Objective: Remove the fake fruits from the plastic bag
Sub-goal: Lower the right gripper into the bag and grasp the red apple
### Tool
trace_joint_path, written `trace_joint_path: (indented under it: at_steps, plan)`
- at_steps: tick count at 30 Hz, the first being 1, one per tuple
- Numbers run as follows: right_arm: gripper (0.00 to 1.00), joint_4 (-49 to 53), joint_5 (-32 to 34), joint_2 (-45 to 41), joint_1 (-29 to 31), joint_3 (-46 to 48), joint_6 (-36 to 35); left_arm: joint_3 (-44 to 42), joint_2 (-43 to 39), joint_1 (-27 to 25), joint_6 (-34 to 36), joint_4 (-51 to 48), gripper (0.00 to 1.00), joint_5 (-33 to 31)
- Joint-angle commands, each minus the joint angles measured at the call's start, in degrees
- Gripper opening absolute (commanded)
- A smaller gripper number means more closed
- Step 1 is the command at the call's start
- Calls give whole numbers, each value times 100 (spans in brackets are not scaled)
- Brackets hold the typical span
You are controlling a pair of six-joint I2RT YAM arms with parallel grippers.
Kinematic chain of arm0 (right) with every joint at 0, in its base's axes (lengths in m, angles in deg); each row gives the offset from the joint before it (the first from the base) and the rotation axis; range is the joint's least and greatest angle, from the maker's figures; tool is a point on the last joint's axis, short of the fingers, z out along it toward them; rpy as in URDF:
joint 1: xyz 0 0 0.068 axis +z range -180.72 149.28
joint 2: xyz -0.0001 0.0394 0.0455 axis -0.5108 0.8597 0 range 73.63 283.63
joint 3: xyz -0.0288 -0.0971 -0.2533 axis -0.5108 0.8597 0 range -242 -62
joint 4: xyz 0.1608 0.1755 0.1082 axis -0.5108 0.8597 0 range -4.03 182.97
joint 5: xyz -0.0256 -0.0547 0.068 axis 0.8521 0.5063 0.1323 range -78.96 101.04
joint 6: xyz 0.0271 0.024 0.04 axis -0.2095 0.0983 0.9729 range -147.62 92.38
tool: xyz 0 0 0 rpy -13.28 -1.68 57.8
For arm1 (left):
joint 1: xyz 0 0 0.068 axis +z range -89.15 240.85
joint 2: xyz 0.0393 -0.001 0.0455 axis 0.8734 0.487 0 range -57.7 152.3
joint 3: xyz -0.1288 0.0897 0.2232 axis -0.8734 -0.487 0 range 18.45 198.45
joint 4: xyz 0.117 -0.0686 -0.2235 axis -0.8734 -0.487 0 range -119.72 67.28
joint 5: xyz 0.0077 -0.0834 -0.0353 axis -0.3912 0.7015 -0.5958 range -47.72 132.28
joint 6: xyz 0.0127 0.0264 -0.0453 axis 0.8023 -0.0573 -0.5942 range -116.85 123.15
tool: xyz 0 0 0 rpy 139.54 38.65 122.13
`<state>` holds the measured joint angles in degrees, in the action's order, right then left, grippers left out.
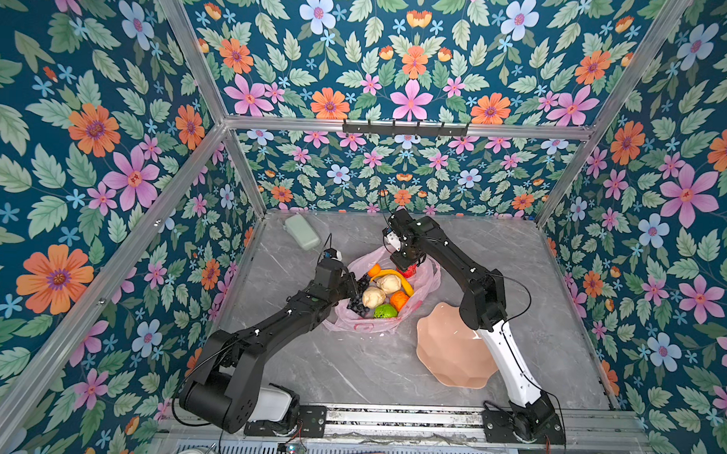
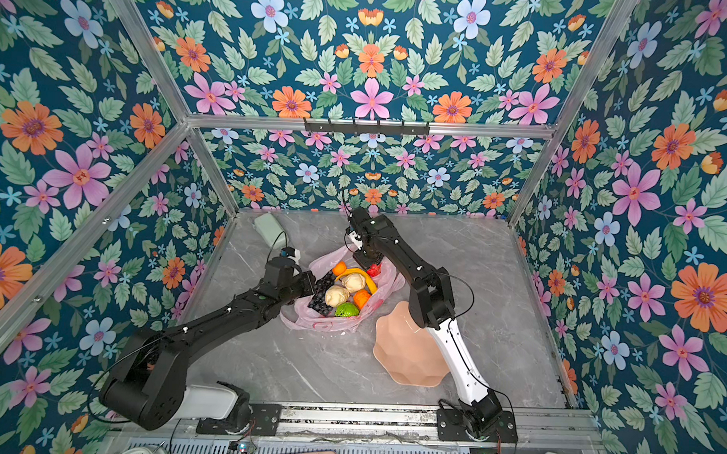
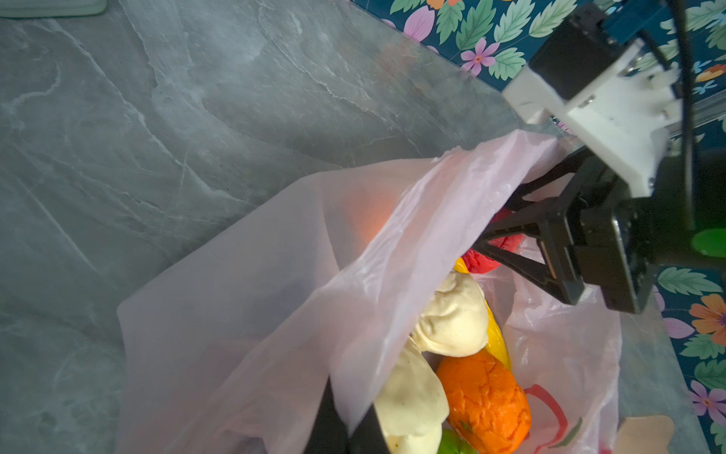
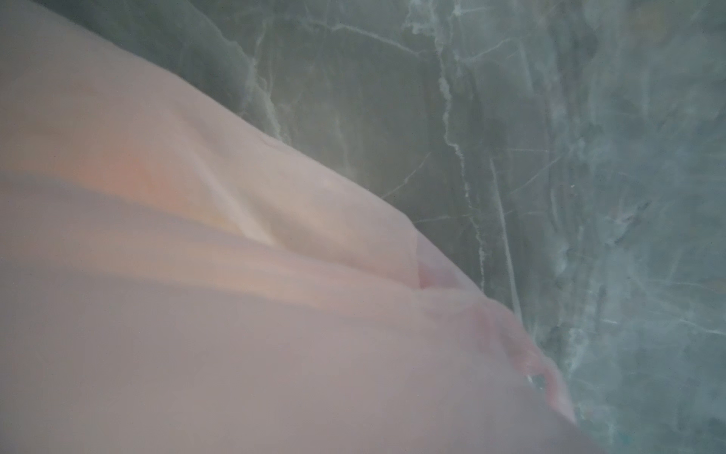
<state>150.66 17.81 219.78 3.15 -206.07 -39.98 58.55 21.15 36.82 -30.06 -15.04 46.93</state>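
Resting on grey marbled tabletop, plastic bag, floral walls

Left end effector pinched shut, right end effector jaws spread

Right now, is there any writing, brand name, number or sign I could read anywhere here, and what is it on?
None: no word, number or brand can be read in any view.
The pink bag carries only red picture prints, not letters.
The peach bowl is plain, with no label.
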Motion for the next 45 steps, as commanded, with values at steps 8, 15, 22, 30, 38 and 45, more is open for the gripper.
trace_joint_path:
  at_steps: [8,15,22,30,38,45]
  plan:
    - [58,7,-12,-322,108,311,-38,8,63,4,-27,80,0,27]
    - [64,158,352,41,109,38,-100,3,30,8,-10,43,0,19]
    - [69,52,316,155,117,2,-174,-18,30,4,-19,48,0,28]
    - [68,83,492,428,116,-240,-176,11,38,4,-10,23,0,28]
    - [69,-66,564,402,118,-159,-175,12,51,4,-19,23,0,36]
    - [67,-113,661,506,118,-153,-146,12,18,4,-18,17,0,29]
